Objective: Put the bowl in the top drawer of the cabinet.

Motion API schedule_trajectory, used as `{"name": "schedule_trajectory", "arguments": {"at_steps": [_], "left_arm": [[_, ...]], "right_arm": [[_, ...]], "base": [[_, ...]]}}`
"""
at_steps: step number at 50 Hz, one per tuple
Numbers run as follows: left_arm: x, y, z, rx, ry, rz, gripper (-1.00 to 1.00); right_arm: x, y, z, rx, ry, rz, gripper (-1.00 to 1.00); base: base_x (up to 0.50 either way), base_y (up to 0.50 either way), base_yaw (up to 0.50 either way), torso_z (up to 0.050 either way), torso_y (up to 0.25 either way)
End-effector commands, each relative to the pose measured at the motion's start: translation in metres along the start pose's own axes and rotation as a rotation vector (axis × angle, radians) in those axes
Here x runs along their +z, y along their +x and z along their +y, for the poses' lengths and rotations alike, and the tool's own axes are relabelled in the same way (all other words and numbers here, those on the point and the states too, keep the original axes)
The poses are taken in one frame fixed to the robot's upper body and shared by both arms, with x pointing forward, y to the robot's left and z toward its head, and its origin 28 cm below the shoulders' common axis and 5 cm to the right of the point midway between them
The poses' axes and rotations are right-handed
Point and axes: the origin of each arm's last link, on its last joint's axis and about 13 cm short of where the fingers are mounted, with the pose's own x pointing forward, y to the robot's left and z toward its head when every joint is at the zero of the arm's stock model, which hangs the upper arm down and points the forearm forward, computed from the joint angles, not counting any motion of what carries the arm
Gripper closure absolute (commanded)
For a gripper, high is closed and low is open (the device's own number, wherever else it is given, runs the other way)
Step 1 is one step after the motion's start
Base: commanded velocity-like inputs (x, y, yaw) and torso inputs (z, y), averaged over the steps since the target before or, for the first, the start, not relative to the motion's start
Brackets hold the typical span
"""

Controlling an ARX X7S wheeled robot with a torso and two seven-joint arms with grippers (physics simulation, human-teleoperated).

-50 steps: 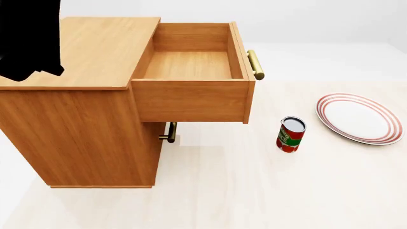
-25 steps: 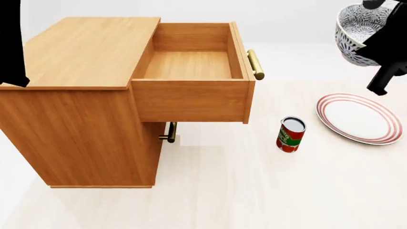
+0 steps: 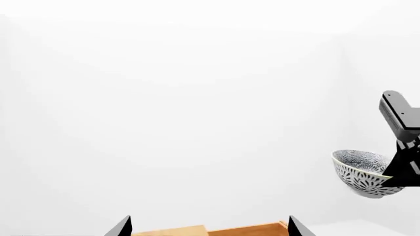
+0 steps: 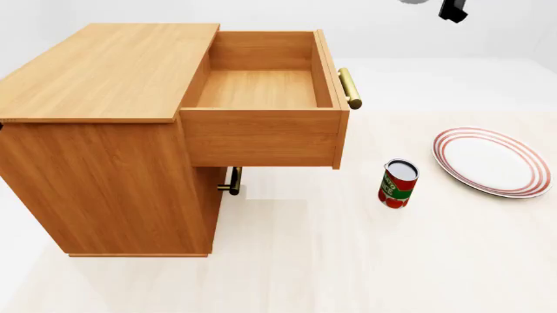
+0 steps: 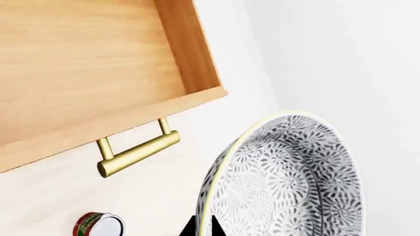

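Observation:
The bowl (image 5: 288,182), with a blue-grey and white pattern, hangs tilted in the air, and my right gripper (image 5: 202,228) is shut on its rim. In the left wrist view the bowl (image 3: 364,174) hangs high off to one side, apart from my left gripper (image 3: 208,227), which is open and holds nothing. The cabinet (image 4: 104,130) stands at the left of the head view. Its top drawer (image 4: 261,88) is pulled out and holds nothing, and its brass handle (image 4: 349,88) faces right. In the head view only a dark piece of my right arm (image 4: 453,10) shows at the top edge.
A red can (image 4: 398,184) stands on the pale floor right of the cabinet. A flat white plate with red rings (image 4: 492,162) lies further right. The lower drawer's small handle (image 4: 231,181) shows under the open drawer.
My right arm has lifted the bowl out through the top of the head view. My left arm has left that view at the left edge.

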Motion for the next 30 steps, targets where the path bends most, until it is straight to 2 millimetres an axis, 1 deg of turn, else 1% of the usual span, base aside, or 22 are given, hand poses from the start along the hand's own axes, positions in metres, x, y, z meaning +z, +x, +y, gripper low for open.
{"name": "schedule_trajectory", "arguments": {"at_steps": [1,4,6,10,17,21,26,30], "left_arm": [[0.0,-0.005,0.002,0.016,-0.001,-0.001,-1.0],[0.0,-0.007,0.002,0.02,-0.003,-0.001,-1.0],[0.0,-0.007,0.002,0.02,-0.004,-0.002,-1.0],[-0.003,-0.01,0.003,0.029,-0.007,0.007,-1.0],[-0.005,-0.01,0.005,0.034,-0.012,0.01,-1.0],[-0.006,-0.012,0.006,0.041,-0.014,0.012,-1.0],[-0.006,-0.017,0.005,0.045,-0.018,0.013,-1.0],[-0.002,-0.018,0.006,0.053,-0.011,0.011,-1.0]], "right_arm": [[0.04,0.003,-0.011,0.06,-0.116,-0.041,1.0],[0.05,0.005,-0.008,0.094,-0.148,-0.049,1.0],[0.053,0.007,-0.007,0.107,-0.155,-0.052,1.0],[0.068,0.011,-0.003,0.159,-0.197,-0.079,1.0],[0.088,0.007,0.0,0.192,-0.235,-0.133,1.0],[0.099,0.014,0.008,0.23,-0.267,-0.167,1.0],[0.109,0.021,0.015,0.273,-0.284,-0.214,1.0],[0.112,0.028,0.02,0.316,-0.284,-0.237,1.0]], "base": [[0.0,0.0,0.0,0.0,0.0],[0.0,0.0,0.0,0.0,0.003],[0.0,0.0,0.0,0.0,0.0],[0.0,0.0,0.0,0.0,0.0],[0.0,0.0,0.0,0.0,0.0],[0.0,0.0,0.0,0.0,0.0],[0.0,0.0,0.0,0.0,0.0],[0.0,0.0,0.0,0.0,0.0]]}}
